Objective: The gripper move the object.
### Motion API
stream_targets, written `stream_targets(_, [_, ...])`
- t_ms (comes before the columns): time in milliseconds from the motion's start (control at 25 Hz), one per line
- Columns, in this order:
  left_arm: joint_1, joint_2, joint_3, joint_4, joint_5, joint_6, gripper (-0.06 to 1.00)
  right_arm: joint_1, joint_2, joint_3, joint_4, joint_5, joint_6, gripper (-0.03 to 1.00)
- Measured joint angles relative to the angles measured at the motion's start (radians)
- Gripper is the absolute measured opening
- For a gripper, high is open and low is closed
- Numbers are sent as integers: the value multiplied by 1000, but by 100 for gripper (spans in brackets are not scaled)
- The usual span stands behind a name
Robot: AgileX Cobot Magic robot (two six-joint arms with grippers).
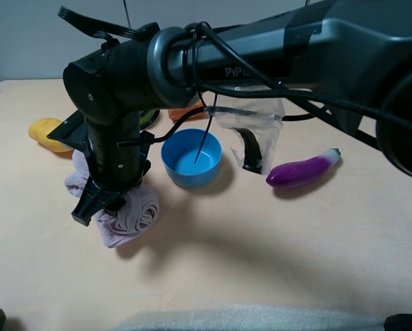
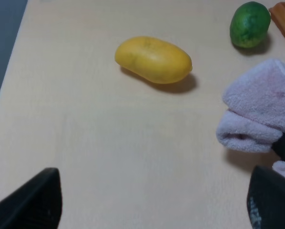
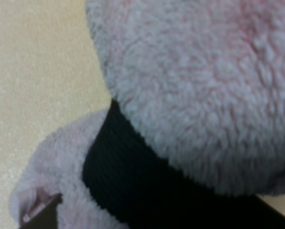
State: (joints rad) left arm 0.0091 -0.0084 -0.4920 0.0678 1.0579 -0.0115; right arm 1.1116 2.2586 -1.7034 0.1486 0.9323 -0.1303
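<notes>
The right gripper is clamping shut on the towel roll, left of the blue bowl; soft, light and squashy, it is probably gripping firmest at its black band.

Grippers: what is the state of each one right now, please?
Left gripper: open, holding nothing.
Right gripper: shut on the rolled towel.
</notes>
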Motion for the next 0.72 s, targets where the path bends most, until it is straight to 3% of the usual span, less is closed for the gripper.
stream_targets(720, [0, 0, 0, 0, -1, 0, 85, -11, 1, 0, -38, -21, 0, 38])
